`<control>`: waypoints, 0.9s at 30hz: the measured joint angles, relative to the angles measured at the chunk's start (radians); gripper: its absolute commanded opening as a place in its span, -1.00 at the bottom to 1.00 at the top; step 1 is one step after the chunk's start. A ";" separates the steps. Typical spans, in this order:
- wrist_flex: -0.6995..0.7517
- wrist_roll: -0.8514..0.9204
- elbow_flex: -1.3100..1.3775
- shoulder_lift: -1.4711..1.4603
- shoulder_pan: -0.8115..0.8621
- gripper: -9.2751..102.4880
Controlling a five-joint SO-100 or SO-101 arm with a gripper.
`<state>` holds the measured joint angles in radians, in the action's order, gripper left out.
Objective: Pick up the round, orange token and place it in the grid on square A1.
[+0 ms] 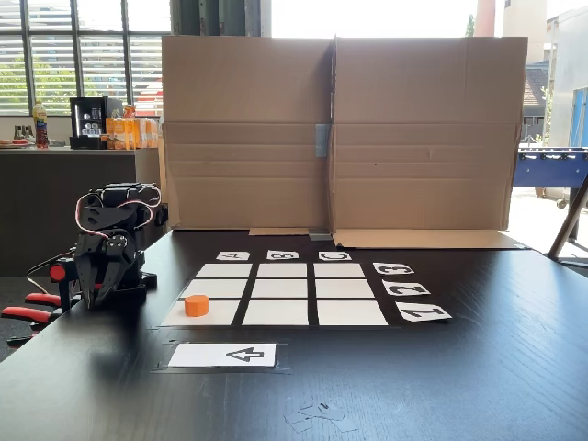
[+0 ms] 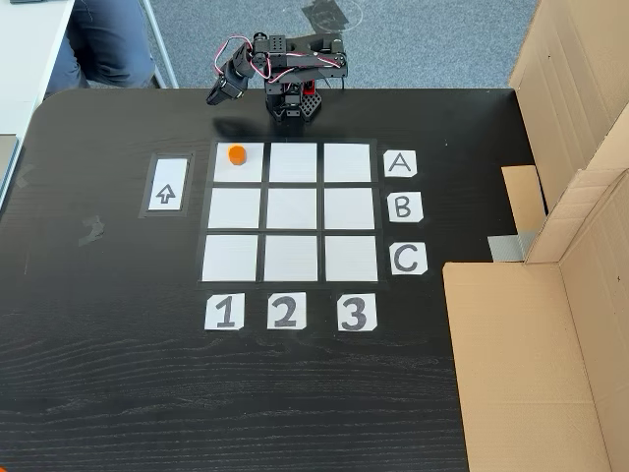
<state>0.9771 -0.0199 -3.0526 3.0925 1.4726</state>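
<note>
**Token sitting on the A1 corner, arm folded back at the surface edge**

In a fixed view from the front, the token (image 1: pixel 197 305) is resting on the near-left square of the grid (image 1: pixel 281 289), toward that square's left half. The arm is crouching at the left edge of the dark surface (image 1: pixel 478 367), its jaws (image 1: pixel 98 292) pointing downward and holding nothing. From the jaws, the token is lying at about 3 o'clock, well apart, with bare surface between them. The fingers are looking close together, but at this size I cannot tell for certain whether they are pressed together or slightly spread.

In the other fixed view from above, the token (image 2: pixel 236 154) is sitting on square A1 (image 2: pixel 239 163), the corner in line with labels "A" and "1", nearer its upper edge. The jaws (image 2: pixel 218 93) are hanging beyond the grid's top edge, and the token is lying at about 5 o'clock from them, near but clear. The puck is round, so no long axis is mattering for approach. By this layout, placement is appearing already done. The arrow card (image 2: pixel 166 185) is lying at 9 o'clock from the grid.
</note>
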 measured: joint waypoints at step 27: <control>0.163 0.000 -0.002 0.175 0.060 -0.85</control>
<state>1.1397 -0.0199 -3.0542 3.2674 1.5324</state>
